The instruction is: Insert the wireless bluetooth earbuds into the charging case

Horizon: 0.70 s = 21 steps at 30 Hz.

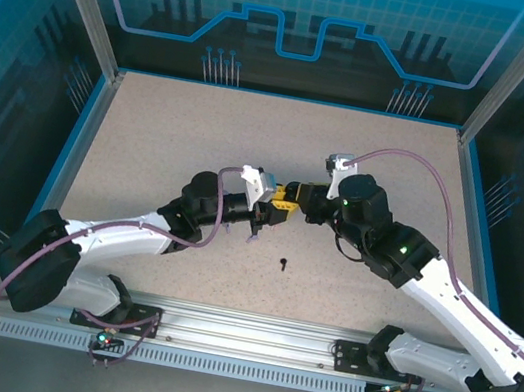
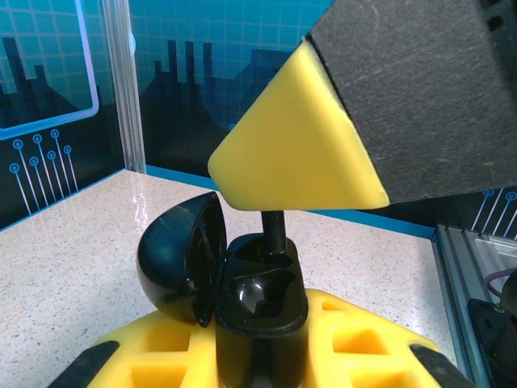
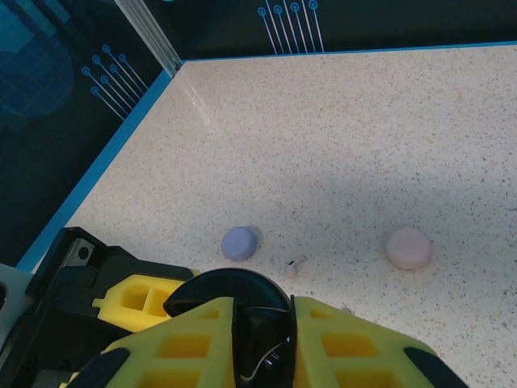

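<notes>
- Your left pincer (image 2: 258, 343) is clamped on the open charging case (image 2: 260, 301); hold it level, lid clear.
- Your right pincer (image 3: 262, 343) pinches a black earbud (image 2: 275, 229), its stem at a socket's mouth.
- Lower it straight; release once it looks seated.

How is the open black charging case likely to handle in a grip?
The charging case looks glossy and rounded, so it probably slips easily in the left gripper. Its lid hangs open on a hinge and may swing shut if bumped. Set down open, it would likely rock or tip.
</notes>
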Available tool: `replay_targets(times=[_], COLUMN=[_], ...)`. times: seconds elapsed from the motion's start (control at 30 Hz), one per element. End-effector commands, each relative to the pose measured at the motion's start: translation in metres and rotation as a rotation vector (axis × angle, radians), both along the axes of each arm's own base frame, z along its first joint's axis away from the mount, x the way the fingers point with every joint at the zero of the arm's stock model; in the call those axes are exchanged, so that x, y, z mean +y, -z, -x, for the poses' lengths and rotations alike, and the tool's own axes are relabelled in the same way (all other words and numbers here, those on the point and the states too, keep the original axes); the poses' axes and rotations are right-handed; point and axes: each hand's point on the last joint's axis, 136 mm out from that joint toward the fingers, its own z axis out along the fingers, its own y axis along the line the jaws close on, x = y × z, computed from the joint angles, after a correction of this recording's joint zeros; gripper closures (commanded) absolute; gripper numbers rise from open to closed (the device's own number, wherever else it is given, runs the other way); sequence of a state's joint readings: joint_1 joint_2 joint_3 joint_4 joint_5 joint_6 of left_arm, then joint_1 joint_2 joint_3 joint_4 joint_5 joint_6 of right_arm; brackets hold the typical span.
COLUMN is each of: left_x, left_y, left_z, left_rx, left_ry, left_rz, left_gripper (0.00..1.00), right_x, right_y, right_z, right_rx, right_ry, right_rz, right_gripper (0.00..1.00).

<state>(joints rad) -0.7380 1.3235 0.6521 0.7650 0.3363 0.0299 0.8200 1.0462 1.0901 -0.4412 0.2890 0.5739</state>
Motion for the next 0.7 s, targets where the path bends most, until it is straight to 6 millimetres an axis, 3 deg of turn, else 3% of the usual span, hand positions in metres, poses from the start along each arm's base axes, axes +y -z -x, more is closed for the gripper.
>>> replay_targets(times=[0.0, 0.5, 0.67], left_x=[-0.004, -0.004, -0.004], left_y=[-0.021, -0.018, -0.018], left_z=[0.000, -0.002, -0.003], left_rx=[-0.038, -0.032, -0.032], left_ry=[0.004, -0.008, -0.009], left_rz=[0.046, 0.041, 0.041], left_gripper=[1.00, 1.00, 1.00], right_x=[0.005, 0.009, 0.007], right_y=[-0.001, 0.011, 0.010], right_z=[0.000, 0.009, 0.010], right_rx=[-0.019, 0.029, 0.031], right_ry=[-0.006, -0.048, -0.047], right_rz=[0.014, 0.040, 0.040], right_gripper=[0.80, 0.77, 0.71])
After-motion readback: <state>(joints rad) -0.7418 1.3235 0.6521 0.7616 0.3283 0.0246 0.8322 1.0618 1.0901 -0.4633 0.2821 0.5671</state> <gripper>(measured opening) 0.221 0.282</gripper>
